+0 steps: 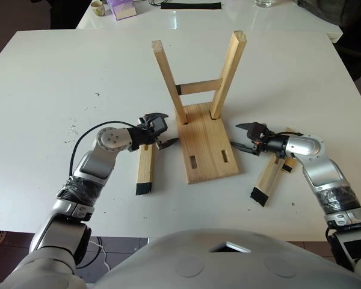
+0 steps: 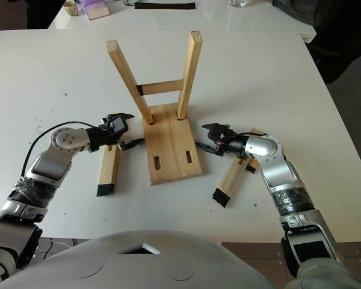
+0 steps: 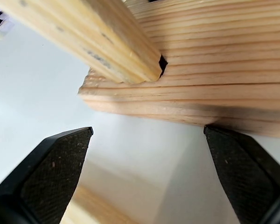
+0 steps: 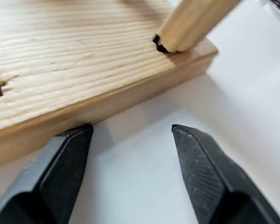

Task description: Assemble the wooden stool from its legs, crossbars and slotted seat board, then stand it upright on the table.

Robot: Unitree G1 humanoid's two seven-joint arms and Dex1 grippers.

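Flanking the pale slotted wooden seat board (image 1: 207,141), flat at the middle of the white table (image 1: 48,78), both tools gape empty: left gripper (image 1: 165,129) at its left edge, right gripper (image 1: 237,136) at its right. Roughly half done, I'd say: two upright wooden legs (image 1: 228,72) joined by a short crossbar (image 1: 198,87) fill the far slots. The near slots (image 1: 194,161) are bare, and two black-tipped loose legs (image 1: 145,171) lie alongside. The board's long axis runs away from the robot.

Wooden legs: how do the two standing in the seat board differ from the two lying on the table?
The slotted pale wooden legs rise from the flat wooden seat board, splaying outward; the loose wooden legs lie flat on the white table. A wooden crossbar joins the slotted legs; the loose legs lie apart, either side of the board. Both pairs are pale square-section wood.
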